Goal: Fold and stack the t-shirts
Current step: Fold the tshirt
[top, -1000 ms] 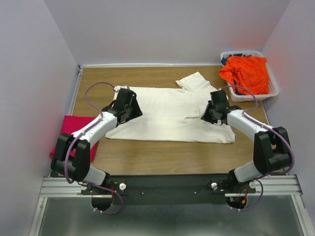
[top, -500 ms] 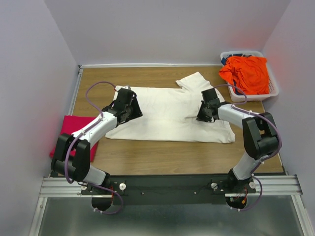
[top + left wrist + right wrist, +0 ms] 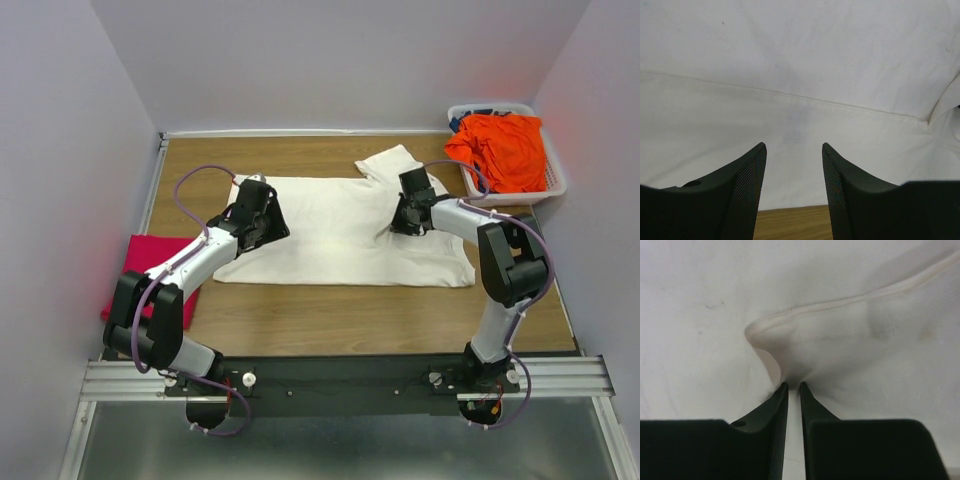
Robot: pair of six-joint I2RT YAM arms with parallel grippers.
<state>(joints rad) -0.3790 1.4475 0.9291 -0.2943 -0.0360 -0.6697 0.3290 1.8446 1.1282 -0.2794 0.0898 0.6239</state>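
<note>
Right hand (image 3: 791, 384) is pinching a raised fold of the cream-white t-shirt (image 3: 330, 240), jaws nearly together. Left hand (image 3: 794, 146) is hovering, jaws apart, over its opposite end. Shirt is lying flat on the desk (image 3: 330, 310), long axis running left-right between them.

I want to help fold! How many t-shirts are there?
3: cream-white t-shirt spread across the table, pink t-shirt at its left edge, orange t-shirt in the basket; more may hide underneath.

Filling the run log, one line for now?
white shirt: spread out | left gripper: open above it | right gripper: pinching its fold | orange shirt: in basket
</note>
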